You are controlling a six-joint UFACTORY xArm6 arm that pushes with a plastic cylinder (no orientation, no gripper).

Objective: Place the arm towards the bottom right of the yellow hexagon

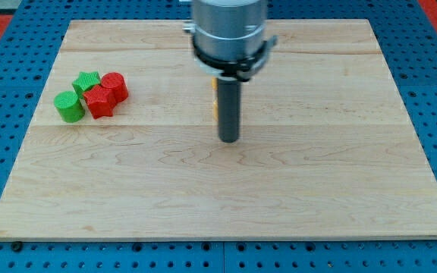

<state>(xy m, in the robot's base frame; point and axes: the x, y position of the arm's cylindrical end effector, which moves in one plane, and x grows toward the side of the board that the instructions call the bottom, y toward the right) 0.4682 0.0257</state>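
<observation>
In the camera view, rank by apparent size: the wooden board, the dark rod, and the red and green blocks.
1. Wooden board, by far the largest.
2. Dark rod, ending at my tip.
3. The blocks: red star, red cylinder, green cylinder and green star look about alike, so I won't rank them.

Only a thin yellow sliver of the yellow hexagon block (214, 97) is seen, showing at the left edge of the dark rod near the middle of the pale wooden board. Most of it is hidden behind the rod, so its six-sided shape cannot be made out. The sliver runs upright, from just under the grey arm housing down toward the rod's lower part. My tip (228, 140) is set just below and to the view's right of it.
</observation>
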